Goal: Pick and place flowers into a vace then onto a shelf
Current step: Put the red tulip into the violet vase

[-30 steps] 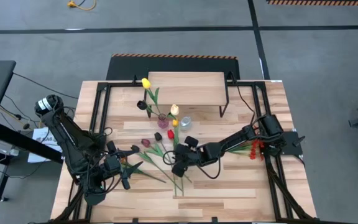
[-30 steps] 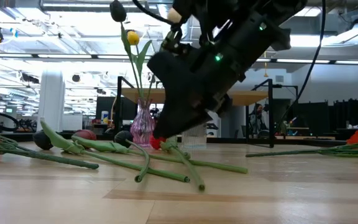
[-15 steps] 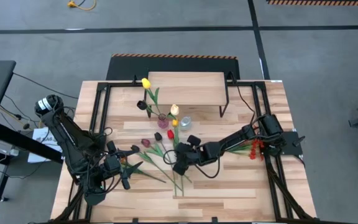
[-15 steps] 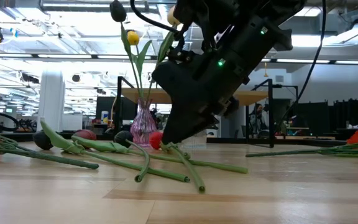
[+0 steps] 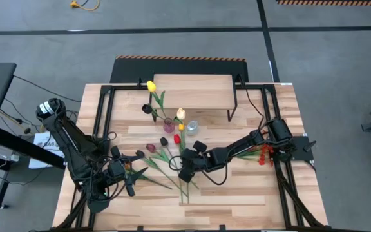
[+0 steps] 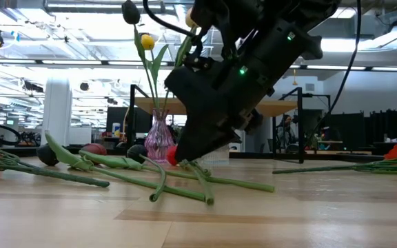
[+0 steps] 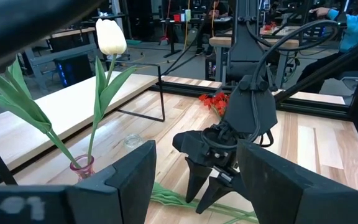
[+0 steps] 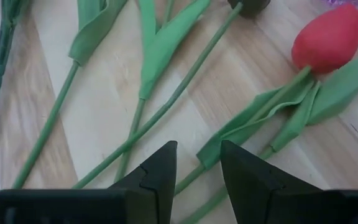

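A: Nearest item?
B: Right gripper, low over the counter, fingers apart and straddling the green stem of a red tulip; whether they have pinched it, cannot tell.

A: Handling of the flowers?
B: Likely light and limp-leaved, with a springy stem. Best taken mid-stem, clear of leaves and head; the head may droop when lifted.

A: Their location?
B: Several lie loose mid-counter. A yellow tulip and a cream one already stand in the pink glass vase. An orange-red spray lies by the right arm's base.

A: Left gripper?
B: Waiting at the left front, fingers apart, holding nothing.

A: Surface, then beyond?
B: Smooth pale planks, likely slippery. The shelf stands at the far edge; past it is an open workshop.
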You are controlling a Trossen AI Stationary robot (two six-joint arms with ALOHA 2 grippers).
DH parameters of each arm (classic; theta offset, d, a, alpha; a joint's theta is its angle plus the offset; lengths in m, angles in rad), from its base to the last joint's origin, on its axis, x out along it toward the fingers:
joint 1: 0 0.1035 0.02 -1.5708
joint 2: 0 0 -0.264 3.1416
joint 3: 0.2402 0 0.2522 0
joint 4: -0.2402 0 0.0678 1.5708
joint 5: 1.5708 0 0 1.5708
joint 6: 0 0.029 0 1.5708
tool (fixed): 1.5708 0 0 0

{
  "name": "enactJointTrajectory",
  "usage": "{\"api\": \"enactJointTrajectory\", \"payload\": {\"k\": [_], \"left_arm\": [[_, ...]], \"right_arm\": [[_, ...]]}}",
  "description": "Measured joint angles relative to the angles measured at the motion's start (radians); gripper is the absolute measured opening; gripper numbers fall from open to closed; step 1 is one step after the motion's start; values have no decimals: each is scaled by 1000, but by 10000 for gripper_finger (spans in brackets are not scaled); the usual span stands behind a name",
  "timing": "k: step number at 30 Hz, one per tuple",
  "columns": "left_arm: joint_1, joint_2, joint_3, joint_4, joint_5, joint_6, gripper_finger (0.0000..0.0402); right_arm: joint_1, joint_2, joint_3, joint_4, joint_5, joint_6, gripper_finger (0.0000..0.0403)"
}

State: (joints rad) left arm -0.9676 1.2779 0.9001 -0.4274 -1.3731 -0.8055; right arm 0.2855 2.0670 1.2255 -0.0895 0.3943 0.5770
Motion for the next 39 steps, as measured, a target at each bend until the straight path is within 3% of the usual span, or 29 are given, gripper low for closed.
{"api": "enactJointTrajectory", "payload": {"k": [25,29,35,39], "left_arm": [[0,0,0,1,3,-1,213],[0,0,0,1,3,0,213],[0,0,0,1,4,0,213],[0,0,0,1,4,0,213]], "right_arm": [[-24,59,-6,49,-13,26,115],[-24,54,-6,46,-16,28,87],[-26,55,-6,49,-25,29,11],[-25,55,-7,49,-24,43,12]]}}
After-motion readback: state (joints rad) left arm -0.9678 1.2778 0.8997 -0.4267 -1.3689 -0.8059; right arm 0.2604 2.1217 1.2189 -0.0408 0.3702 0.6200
